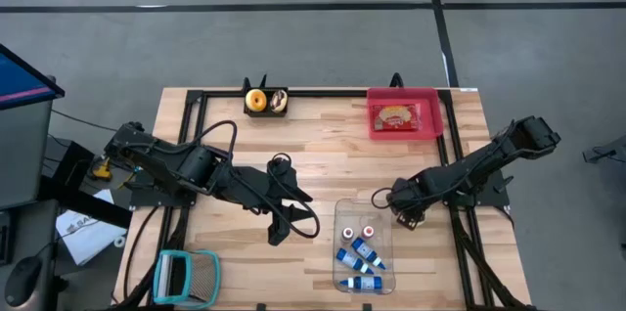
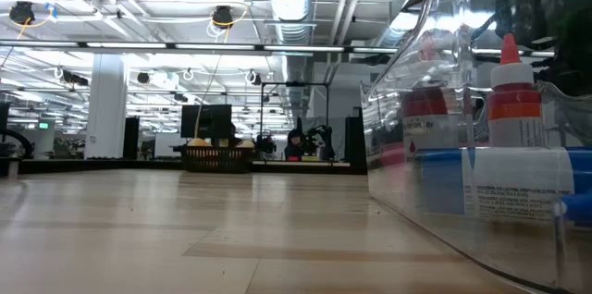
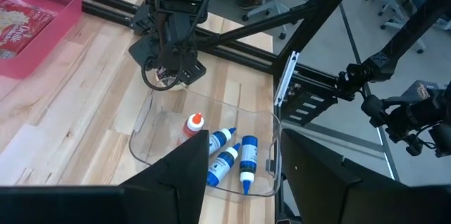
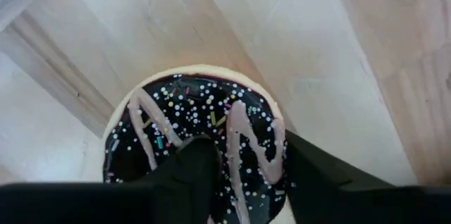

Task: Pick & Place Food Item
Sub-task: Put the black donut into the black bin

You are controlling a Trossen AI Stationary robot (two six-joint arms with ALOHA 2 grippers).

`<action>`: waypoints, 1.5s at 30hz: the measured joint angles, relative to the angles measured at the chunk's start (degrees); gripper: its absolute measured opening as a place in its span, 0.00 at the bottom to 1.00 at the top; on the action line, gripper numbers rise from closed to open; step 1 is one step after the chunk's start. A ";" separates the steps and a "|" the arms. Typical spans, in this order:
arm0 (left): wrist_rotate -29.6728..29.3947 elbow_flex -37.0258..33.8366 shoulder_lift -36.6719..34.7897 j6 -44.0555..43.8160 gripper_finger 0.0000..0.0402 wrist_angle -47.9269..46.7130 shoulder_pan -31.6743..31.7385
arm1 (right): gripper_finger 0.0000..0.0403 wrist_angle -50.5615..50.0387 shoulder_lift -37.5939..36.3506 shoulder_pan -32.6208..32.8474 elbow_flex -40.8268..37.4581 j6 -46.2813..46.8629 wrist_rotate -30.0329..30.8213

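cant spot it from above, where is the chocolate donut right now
The chocolate donut lies on the wooden table, directly under the right end effector, whose fingers straddle it in the right wrist view, just right of the clear bin of bottles.

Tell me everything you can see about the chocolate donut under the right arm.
The donut is a ring with dark chocolate glaze, pale pink zigzag drizzle and small coloured sprinkles, over a light tan dough edge. It lies flat on the wooden table, just beside the clear bin of bottles. The right tool is down on it from above, its two dark fingers straddling one side of the ring, one by the hole and one at the outer edge. Whether they already press it is unclear. In the high view the arm hides it.
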 joint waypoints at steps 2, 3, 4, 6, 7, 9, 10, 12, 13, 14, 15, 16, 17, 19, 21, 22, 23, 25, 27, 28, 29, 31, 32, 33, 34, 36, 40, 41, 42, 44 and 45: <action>-0.02 0.00 0.00 0.00 0.43 -0.11 0.00 | 0.30 -0.02 -0.88 0.00 0.02 0.01 0.30; 0.00 0.00 0.00 0.00 0.43 -0.29 0.00 | 0.28 -0.17 -1.62 -0.06 0.18 0.17 0.55; -0.04 0.00 0.00 0.00 0.43 -0.82 0.00 | 0.27 -0.40 -2.64 -0.29 0.35 0.47 0.86; -0.66 0.00 0.00 0.02 0.43 -2.42 0.00 | 0.26 -1.46 -5.35 -0.99 0.84 1.57 1.62; -1.12 0.00 0.00 0.02 0.43 -3.38 0.00 | 0.26 -2.45 -6.85 -1.40 1.27 2.22 2.24; -2.67 0.00 0.00 -0.25 0.43 -5.65 0.00 | 0.26 -4.69 -10.46 -2.42 2.57 3.37 3.80; -4.05 0.00 0.00 -0.87 0.43 -6.89 0.07 | 0.26 -5.91 -12.33 -3.03 3.41 4.03 4.87; -7.07 0.00 0.00 -2.93 0.43 -9.72 0.57 | 0.26 -7.99 -16.22 -4.37 5.65 5.04 7.23; -8.13 -0.02 0.00 -3.56 0.43 -10.64 0.93 | 0.26 -8.71 -18.06 -5.17 7.14 5.36 8.66; -9.04 -0.02 0.00 -4.38 0.43 -11.12 1.46 | 0.26 -8.90 -19.72 -6.02 8.65 5.41 10.26; -9.87 -0.02 0.00 -5.27 0.43 -11.25 2.10 | 0.26 -9.08 -21.18 -6.94 10.35 5.43 11.89; -10.38 -0.02 0.00 -6.25 0.43 -10.88 2.85 | 0.26 -9.05 -22.37 -7.81 12.18 5.28 13.71; -10.88 -0.02 0.00 -7.29 0.43 -10.14 3.74 | 0.26 -8.85 -23.12 -8.69 14.06 4.46 15.30; -11.25 -0.62 -0.03 -9.83 0.44 -7.04 5.81 | 0.26 -7.88 -23.53 -10.48 18.48 1.77 18.12; -11.41 -3.09 -0.11 -12.75 0.45 -0.48 8.34 | 0.26 -7.30 -22.71 -11.94 22.95 -1.49 20.67; -11.35 -4.42 -0.02 -13.73 0.46 2.94 9.61 | 0.26 -6.82 -21.87 -12.65 25.29 -3.23 21.72; -11.05 -5.72 0.09 -14.54 0.47 6.69 10.83 | 0.26 -6.28 -20.81 -13.25 27.55 -4.90 22.69; -8.72 -8.50 0.10 -14.89 0.49 16.51 13.27 | 0.26 -5.48 -18.39 -14.52 31.88 -8.15 23.78; -5.23 -12.20 -0.04 -14.95 0.51 27.87 15.61 | 0.26 -4.14 -15.92 -15.64 35.47 -11.07 24.19; -3.65 -14.17 -0.04 -14.95 0.52 33.08 16.68 | 0.26 -3.22 -14.68 -16.19 37.20 -12.51 24.21; -2.23 -15.98 0.02 -14.93 0.52 37.75 17.65 | 0.26 -2.65 -13.54 -16.61 38.72 -13.83 24.21; -0.05 -18.42 0.11 -15.19 0.53 44.04 19.41 | 0.26 -1.96 -11.49 -17.46 41.40 -16.10 24.23; 0.89 -19.03 0.09 -15.74 0.54 45.46 20.20 | 0.26 -1.70 -10.73 -17.91 42.52 -16.90 24.21; 1.51 -19.35 0.03 -16.35 0.54 45.70 20.89 | 0.26 -1.48 -10.13 -18.25 43.48 -17.57 24.21; 2.06 -19.68 0.00 -16.49 0.53 45.61 21.46 | 0.26 -1.31 -9.74 -18.54 44.31 -18.20 24.19; 2.62 -19.96 0.02 -16.51 0.52 45.24 22.10 | 0.26 -0.11 -9.40 -18.84 45.41 -18.77 24.23; 3.30 -19.93 -0.02 -16.49 0.49 45.70 22.62 | 0.26 2.96 -9.35 -19.13 45.66 -19.44 24.23; 3.41 -19.93 0.00 -16.50 0.48 45.74 22.62 | 0.26 3.21 -9.35 -19.15 45.66 -19.51 24.20; 3.49 -19.93 0.00 -16.48 0.48 45.99 22.62 | 0.26 3.37 -9.24 -19.15 45.66 -19.57 24.19; 3.49 -19.93 -0.01 -16.47 0.48 46.69 22.93 | 0.26 4.14 -8.70 -19.17 45.66 -19.60 24.20; 3.47 -19.93 -0.02 -16.45 0.47 46.68 23.12 | 0.26 4.28 -8.36 -19.17 45.66 -19.61 24.16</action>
